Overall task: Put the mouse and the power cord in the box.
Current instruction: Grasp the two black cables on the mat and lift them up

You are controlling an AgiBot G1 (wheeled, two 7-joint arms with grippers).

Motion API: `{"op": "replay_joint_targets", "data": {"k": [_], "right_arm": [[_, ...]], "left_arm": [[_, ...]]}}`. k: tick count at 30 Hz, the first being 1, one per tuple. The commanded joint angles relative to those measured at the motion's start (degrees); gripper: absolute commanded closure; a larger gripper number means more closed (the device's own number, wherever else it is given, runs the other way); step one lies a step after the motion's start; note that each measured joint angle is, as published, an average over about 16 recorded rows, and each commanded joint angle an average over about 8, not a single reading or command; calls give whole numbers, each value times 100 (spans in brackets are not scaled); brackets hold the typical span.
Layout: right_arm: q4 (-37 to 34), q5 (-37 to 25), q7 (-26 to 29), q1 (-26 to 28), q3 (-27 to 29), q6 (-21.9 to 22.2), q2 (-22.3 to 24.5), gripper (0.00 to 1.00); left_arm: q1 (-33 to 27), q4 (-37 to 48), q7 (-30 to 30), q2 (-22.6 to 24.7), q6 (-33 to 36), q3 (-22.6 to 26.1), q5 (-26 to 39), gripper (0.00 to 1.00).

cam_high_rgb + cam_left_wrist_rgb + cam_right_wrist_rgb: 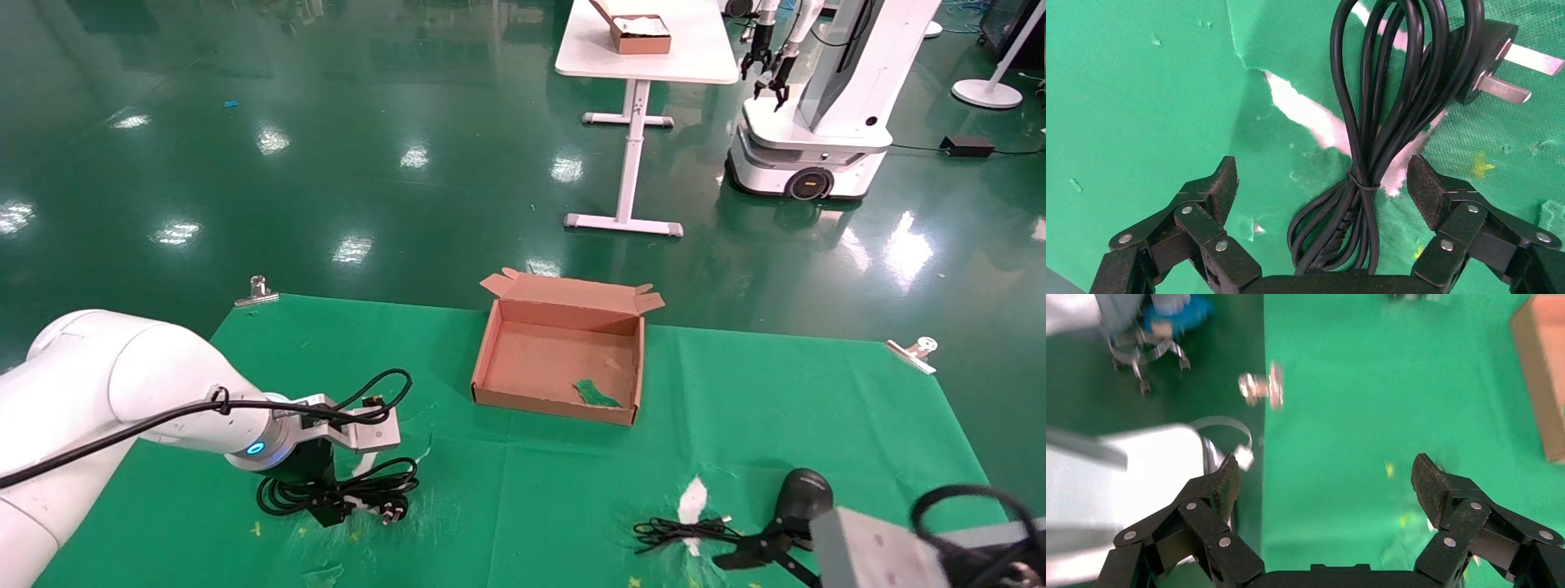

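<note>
Left gripper (pixel 1321 184), jaws spread, straddles the tied waist of the power cord (pixel 1376 122) on the desk's green cloth (pixel 531 498), left of the empty box (pixel 490 359). Right gripper (pixel 1324 478), jaws also spread, holds nothing near the mouse (pixel 805 494). An off-centre closure could let loose loops slip free.

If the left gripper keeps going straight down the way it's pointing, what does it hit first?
Most likely the power cord: its tied bundle lies directly between the open fingers of the left gripper. The green cloth lies beneath it. How far above the cord it sits is unclear.
</note>
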Motion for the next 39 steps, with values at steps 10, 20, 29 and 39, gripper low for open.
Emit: {"op": "replay_joint_targets", "data": {"k": [10, 20, 29, 39], "right_arm": [[-760, -2051, -186, 936, -1212, -63, -1099, 0], [-3109, -2960, -1301, 1661, -1706, 400, -2667, 0], [-5067, -3175, -2194, 1997, -1819, 963, -3677, 0], [-6470, -3213, -2831, 2134, -1819, 1555, -4241, 0]], "left_arm": [[-28, 110, 64, 33, -32, -4, -19, 0], [-39, 154, 89, 46, -45, -6, -26, 0], [-44, 175, 101, 52, -52, -7, -30, 0], [-48, 187, 108, 56, -56, -7, -32, 0]]}}
